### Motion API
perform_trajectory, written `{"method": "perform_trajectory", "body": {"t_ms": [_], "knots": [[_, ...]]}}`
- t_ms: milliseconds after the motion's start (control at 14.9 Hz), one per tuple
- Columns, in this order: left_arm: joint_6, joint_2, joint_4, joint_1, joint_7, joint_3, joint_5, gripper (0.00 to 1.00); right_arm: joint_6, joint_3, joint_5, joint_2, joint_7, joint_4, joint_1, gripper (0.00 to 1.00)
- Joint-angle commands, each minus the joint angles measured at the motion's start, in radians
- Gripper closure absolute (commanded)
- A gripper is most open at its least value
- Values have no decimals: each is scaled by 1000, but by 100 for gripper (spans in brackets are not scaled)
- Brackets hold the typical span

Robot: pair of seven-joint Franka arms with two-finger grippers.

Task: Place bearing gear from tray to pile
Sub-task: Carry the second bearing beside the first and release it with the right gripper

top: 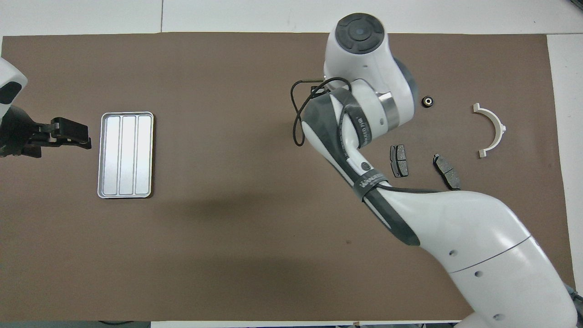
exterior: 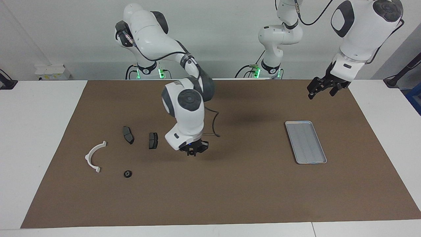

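Our right gripper (exterior: pixel 195 152) hangs low, fingers closed on something; left gripper (exterior: pixel 324 87) waits raised w/ fingers apart.

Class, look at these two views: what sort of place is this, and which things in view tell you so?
Probably a robotics lab or test bench: two white arms mounted at a table with a brown mat, a plain white wall, and loose parts laid out, brake pads, a bracket and a tray.

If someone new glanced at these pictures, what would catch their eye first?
Probably the right arm, bent low over the middle of the brown mat, its claw closed on something. Next the bare silver tray toward the left arm's end, then the small black gear beside the white bracket.
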Motion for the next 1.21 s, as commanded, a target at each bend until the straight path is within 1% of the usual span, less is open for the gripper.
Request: {"method": "perform_trajectory", "body": {"t_ms": [0,134,202,269,403,739,806,874,1075,1142], "knots": [[-9,-12,0,4,5,-3,8,0,118,20,-11,-18,-189,-119,-97,100],[-9,-13,1,3,5,-5,8,0,282,22,-9,-53,-283,-270,-155,100],[-7,-13,1,4,5,-3,8,0,355,20,-9,-59,-302,-330,-175,100],[-7,-13,1,7,5,-3,8,0,397,22,-9,-59,-309,-369,-188,100],[-9,-13,0,6,5,-3,8,0,421,22,-6,-61,-311,-409,-194,100],[-9,-13,0,6,5,-5,8,0,424,20,-5,-61,-306,-415,-186,100],[-7,-13,0,6,5,-3,8,0,425,20,-5,-61,-299,-417,-186,28],[-9,-13,0,6,5,-5,8,0,424,20,-5,-62,-294,-415,-180,0],[-9,-13,0,6,5,-3,8,0,386,18,-12,-88,-294,-411,-171,0],[-7,-13,0,6,5,-3,8,0,346,18,-12,-107,-294,-402,-168,0]]}}
